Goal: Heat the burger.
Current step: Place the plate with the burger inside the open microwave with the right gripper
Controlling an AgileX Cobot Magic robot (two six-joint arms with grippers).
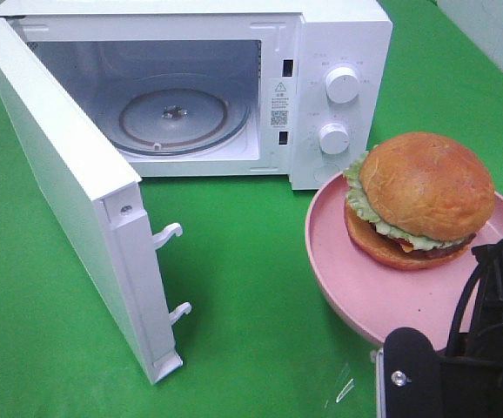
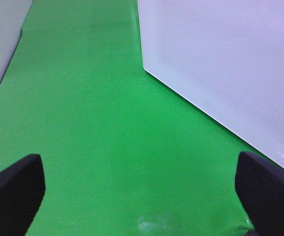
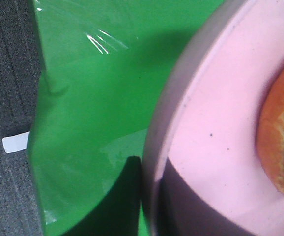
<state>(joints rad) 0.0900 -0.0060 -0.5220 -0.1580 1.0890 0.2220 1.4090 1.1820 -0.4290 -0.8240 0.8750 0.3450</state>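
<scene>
The burger (image 1: 421, 200), with glossy brown buns and green lettuce, sits on a pink plate (image 1: 356, 270) at the right, in front of the microwave's dials. The plate looks raised off the green cloth. My right gripper (image 1: 495, 266) is at the plate's near right rim and shut on it; its fingertips are hidden. The right wrist view shows the plate's rim (image 3: 181, 123) close up and a bit of bun (image 3: 279, 142). My left gripper (image 2: 142, 196) hangs open over bare green cloth beside the microwave door (image 2: 230, 64), holding nothing.
A white microwave (image 1: 338, 52) stands at the back with its door (image 1: 60, 174) swung wide to the left and a glass turntable (image 1: 177, 117) inside. Green cloth covers the table (image 1: 251, 287). Its edge and grey floor (image 3: 9, 98) show in the right wrist view.
</scene>
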